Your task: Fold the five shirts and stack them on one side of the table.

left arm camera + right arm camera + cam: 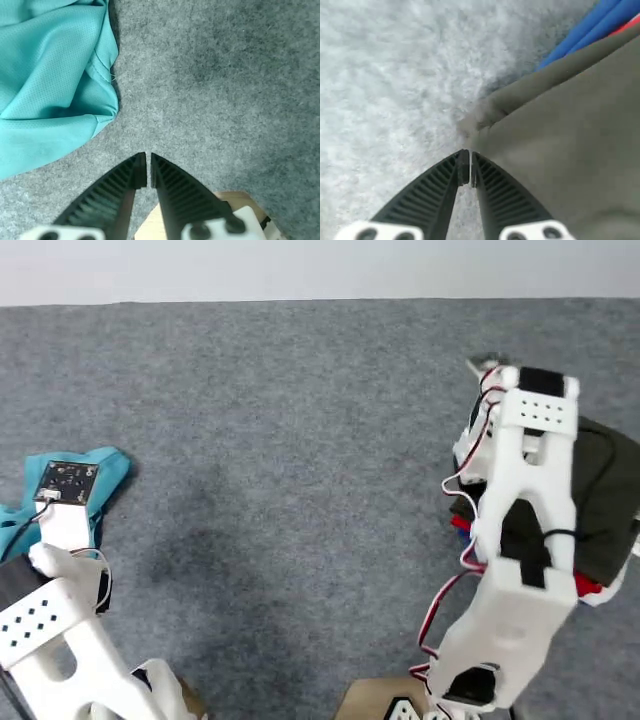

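A teal shirt (108,472) lies crumpled at the table's left edge, and its hem (55,80) bunches on the grey felt. My left gripper (148,172) is shut and holds nothing; it hovers over bare felt just beside that hem. On the right side sits a stack of folded shirts with a dark olive shirt (603,490) on top and red (590,586) and blue (590,30) layers under it. My right gripper (470,167) is shut, its tips right at the olive shirt's corner (472,120), with no cloth seen between them.
Grey felt (300,440) covers the table, and the middle stretch between the two arms is open. A tan cardboard-like piece (365,702) lies at the front edge near the right arm's base. The right arm's white body (520,540) hides part of the stack.
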### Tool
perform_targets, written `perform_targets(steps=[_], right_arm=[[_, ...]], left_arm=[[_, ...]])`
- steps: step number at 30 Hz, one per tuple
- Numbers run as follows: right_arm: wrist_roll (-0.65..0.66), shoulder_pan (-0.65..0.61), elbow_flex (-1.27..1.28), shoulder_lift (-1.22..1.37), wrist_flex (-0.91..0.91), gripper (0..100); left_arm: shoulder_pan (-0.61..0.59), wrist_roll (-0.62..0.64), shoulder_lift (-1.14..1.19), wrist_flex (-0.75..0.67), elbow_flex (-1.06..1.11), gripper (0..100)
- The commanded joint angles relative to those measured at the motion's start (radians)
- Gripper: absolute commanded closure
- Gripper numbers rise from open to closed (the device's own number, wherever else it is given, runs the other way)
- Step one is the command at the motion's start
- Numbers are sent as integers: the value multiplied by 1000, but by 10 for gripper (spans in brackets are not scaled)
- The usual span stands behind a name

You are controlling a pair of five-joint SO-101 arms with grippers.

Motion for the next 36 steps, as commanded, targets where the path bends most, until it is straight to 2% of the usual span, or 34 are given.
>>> perform_targets(steps=[1, 9, 12, 17, 21, 26, 36], right_arm=[[-11, -56, -52, -160, 61, 989], [-11, -90, 97, -410, 87, 989], [-11, -87, 241, -513, 87, 989], [-3, -7, 479, -680, 87, 989], [-2, 97, 594, -776, 87, 989], [-2, 168, 683, -832, 87, 989], [-6, 171, 750, -846, 88, 989]], left_arm=[[6, 2, -21, -11, -4, 978], [2, 107, -23, -8, -84, 972], [0, 109, -20, -11, -116, 926], [-2, 103, -14, -34, -142, 833], [-64, 20, 11, -152, -136, 791], [-126, -112, 264, -265, -234, 786], [-164, -327, 910, -178, -889, 772]])
